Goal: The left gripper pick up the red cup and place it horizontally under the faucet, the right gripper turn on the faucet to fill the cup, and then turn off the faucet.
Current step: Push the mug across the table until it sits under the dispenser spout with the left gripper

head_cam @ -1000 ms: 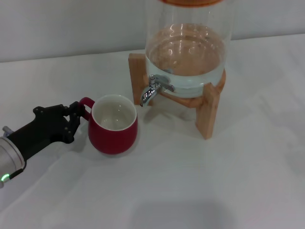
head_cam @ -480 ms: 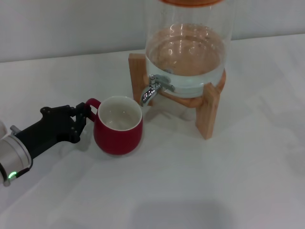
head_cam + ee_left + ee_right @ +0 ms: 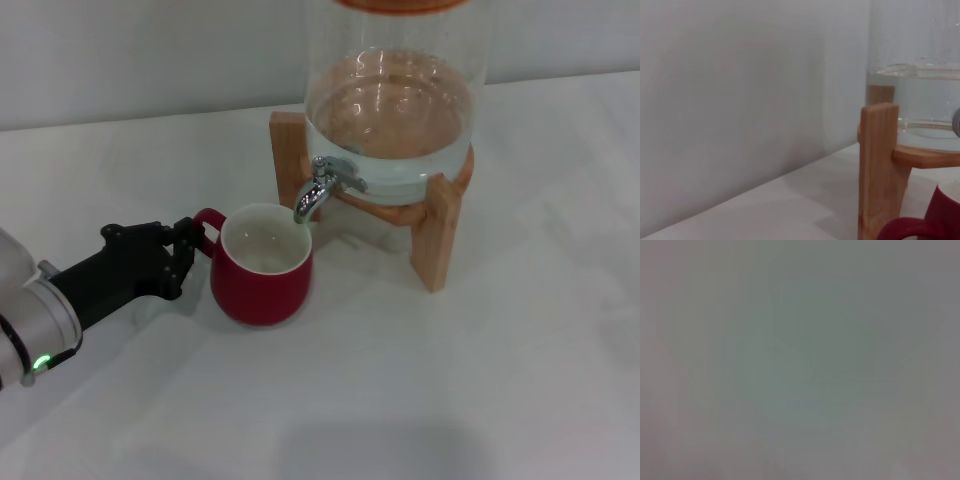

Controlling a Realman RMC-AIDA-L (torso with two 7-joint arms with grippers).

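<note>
On the left side of the table, the left tool [image 3: 190, 245] is clamped on the small loop handle of the red cup [image 3: 262, 268], its black fingers pinching the handle from the side while the green-lit arm stretches back toward the near corner. Over the last second the cup has slid steadily across the white table [image 3: 450, 400] toward the dispenser: it began just left of the faucet [image 3: 320, 185], and now the far side of its rim sits right beneath the chrome spout, the cream inside open and upright to catch water. From where I stand the spout tip looks to hang just over the rim's edge rather than the cup's centre, so a little more travel may be wanted, though I cannot be sure. The glass jar [image 3: 395, 110] on its wooden stand [image 3: 435, 235] holds water, and nothing is running yet. The left wrist view shows the stand's post and a sliver of the cup close by. The right tool is nowhere in sight; its camera shows only blank grey. Placing looks nearly done; opening the faucet is next.
</note>
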